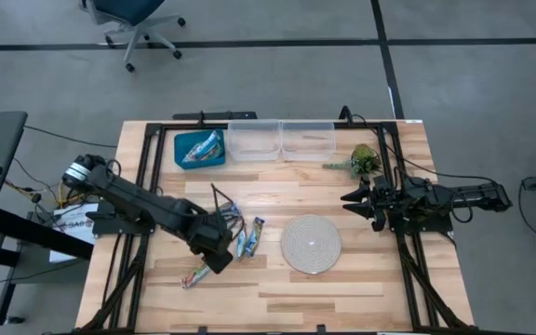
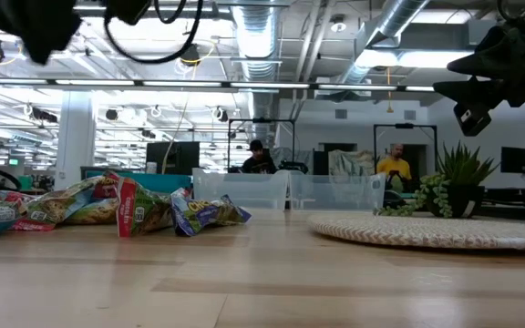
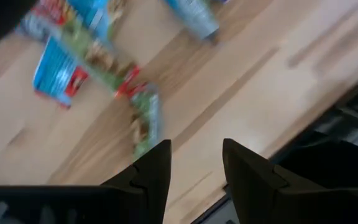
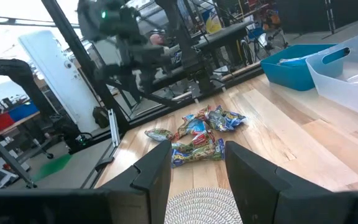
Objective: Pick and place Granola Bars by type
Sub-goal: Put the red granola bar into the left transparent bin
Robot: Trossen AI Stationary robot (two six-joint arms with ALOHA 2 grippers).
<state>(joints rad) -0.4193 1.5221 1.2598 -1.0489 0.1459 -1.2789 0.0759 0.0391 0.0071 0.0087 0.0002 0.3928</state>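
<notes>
Several Granola Bars (image 1: 240, 237) lie heaped on the table (image 1: 342, 288) left of the round mat (image 1: 310, 244); more sit in the blue bin (image 1: 199, 149) at the far edge; left gripper (image 3: 194, 163) hovers released above them; right gripper (image 4: 196, 163) waits released, far right.

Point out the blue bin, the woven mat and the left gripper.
blue bin (image 1: 182, 160): high view, its front rim.
woven mat (image 1: 310, 243): high view, its centre.
left gripper (image 3: 196, 163): left wrist view, midway between its open fingers, above bare wood.
</notes>
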